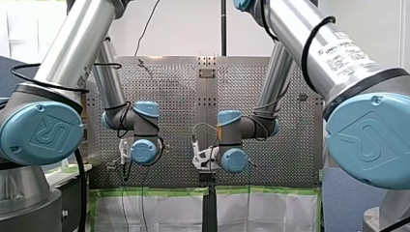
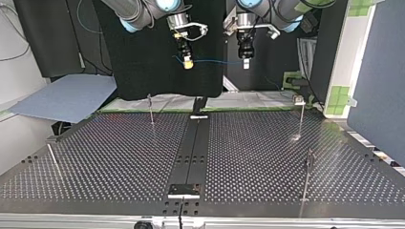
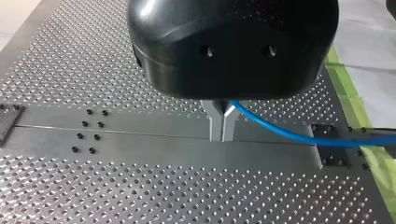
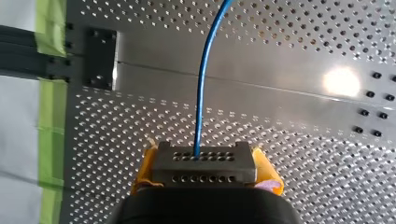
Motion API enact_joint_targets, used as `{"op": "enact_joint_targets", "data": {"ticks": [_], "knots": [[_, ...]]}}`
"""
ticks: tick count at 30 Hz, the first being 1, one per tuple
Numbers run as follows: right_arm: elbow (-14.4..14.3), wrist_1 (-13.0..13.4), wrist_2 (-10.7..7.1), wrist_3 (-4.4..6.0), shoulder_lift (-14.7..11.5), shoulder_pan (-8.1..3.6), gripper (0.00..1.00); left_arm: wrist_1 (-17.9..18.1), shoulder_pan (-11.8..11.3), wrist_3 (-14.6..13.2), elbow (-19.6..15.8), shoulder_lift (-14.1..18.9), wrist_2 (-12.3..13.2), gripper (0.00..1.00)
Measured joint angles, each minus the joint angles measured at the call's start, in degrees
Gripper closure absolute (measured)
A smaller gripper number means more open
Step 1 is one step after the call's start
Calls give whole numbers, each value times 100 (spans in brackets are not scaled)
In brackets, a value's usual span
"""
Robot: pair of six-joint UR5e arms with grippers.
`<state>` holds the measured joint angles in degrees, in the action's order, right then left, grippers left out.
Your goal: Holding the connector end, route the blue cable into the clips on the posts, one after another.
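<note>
- Table (image 2: pixel 119 157): open perforated plate well below both sets of fingers, four thin posts (image 2: pixel 151 109) near its edges.
- One blue cable (image 2: pixel 215 61), strung between the grippers.
- Left gripper (image 3: pixel 222 126): metal fingers pinching the cable.
- Right gripper (image 4: pixel 205 170): yellow pads clamping one grey connector (image 4: pixel 205 161).

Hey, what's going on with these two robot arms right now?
Both arms hold the blue cable in the air above the perforated table. My right gripper grips its connector between yellow pads. My left gripper pinches the cable further along with its metal fingers. The cable reaches none of the posts yet.
</note>
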<state>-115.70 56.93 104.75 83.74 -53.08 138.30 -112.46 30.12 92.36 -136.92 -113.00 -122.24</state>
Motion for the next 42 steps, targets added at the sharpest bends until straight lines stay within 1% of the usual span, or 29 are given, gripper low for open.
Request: {"op": "enact_joint_targets", "data": {"ticks": [1, 4, 5, 8, 11, 13, 16, 20, 22, 25, 29, 33, 42], "knots": [[34, -35, 8, 17, -32, -13, 100, -44, -43, -11, 5, 42, 42, 100], [160, -160, 15, 114, -155, -39, 100, -200, -200, 41, 15, 200, 200, 100], [199, -216, -8, 164, -210, -50, 100, -260, -257, 81, 16, 257, 257, 100], [261, -369, -126, 313, -363, -79, 100, -401, -401, 146, 16, 400, 399, 100], [341, -538, -284, 472, -531, -91, 100, -549, -548, 126, 17, 548, 535, 100], [415, -642, -361, 514, -636, -87, 100, -649, -647, 116, 18, 646, 628, 100], [571, -818, -416, 500, -812, -75, 100, -761, -807, 88, 18, 806, 784, 100], [751, -1054, -428, 449, -1019, -65, 100, -841, -1028, -30, 18, 1028, 983, 100], [822, -1149, -430, 437, -1055, -64, 100, -899, -1122, -55, 18, 1122, 989, 100], [970, -1317, -435, 420, -1079, -62, 100, -1031, -1274, -62, 18, 1274, 918, 100], [1175, -1561, -445, 387, -1086, -61, 100, -1233, -1476, 48, 27, 1514, 814, 100], [1385, -1814, -461, 346, -1087, -56, 100, -1411, -1522, 220, 103, 1755, 801, 100], [1915, -2382, -504, 198, -1101, -14, 100, -1917, -1484, 373, 449, 2276, 853, 100]]}}
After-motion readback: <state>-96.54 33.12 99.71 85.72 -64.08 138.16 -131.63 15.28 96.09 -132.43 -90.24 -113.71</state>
